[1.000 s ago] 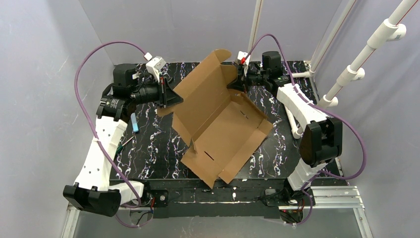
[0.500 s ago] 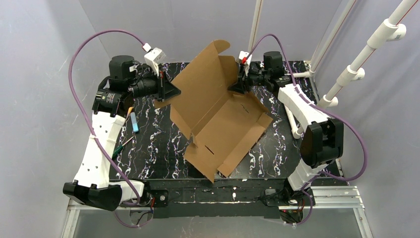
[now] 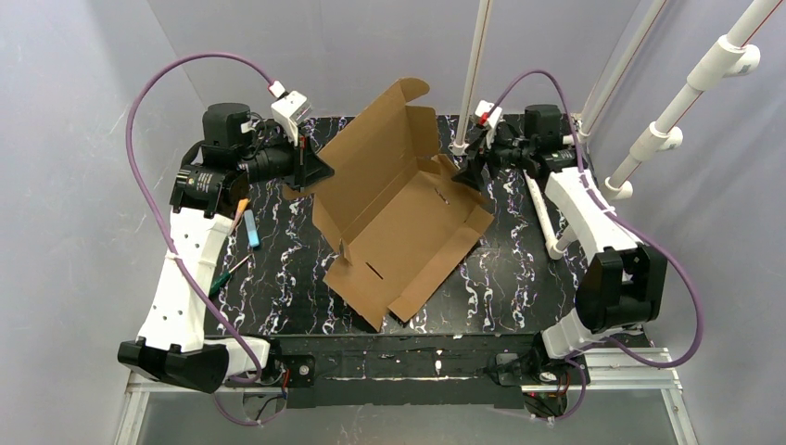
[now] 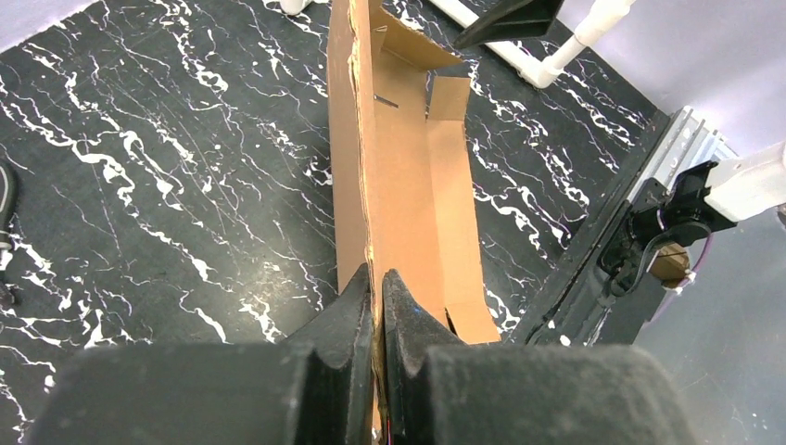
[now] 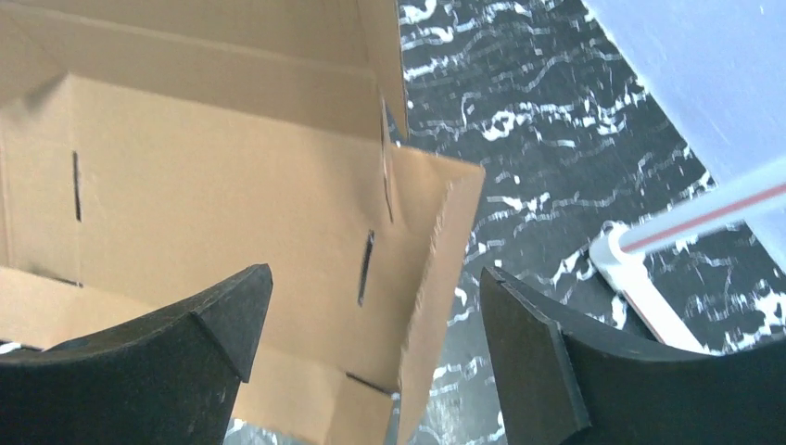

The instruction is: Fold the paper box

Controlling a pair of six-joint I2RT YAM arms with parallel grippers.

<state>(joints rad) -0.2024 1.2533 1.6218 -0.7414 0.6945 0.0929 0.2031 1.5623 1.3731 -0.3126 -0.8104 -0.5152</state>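
Note:
The paper box is a brown die-cut cardboard sheet, half formed, lying across the middle of the black marbled table. Its large lid panel stands raised at the back. My left gripper is shut on the panel's left edge; in the left wrist view the left gripper pinches the thin cardboard edge. My right gripper stands open just off the box's back right corner, touching nothing. In the right wrist view the right gripper hangs above the box's slotted side flap.
A blue marker and a green-handled tool lie at the table's left side beside the left arm. White pipes lie and stand at the back right. The table's front edge carries a metal rail.
My right gripper has opened, let go of the box's back right part and drawn back to the right. The box has swung and slid slightly left. The left gripper stays shut on the panel.

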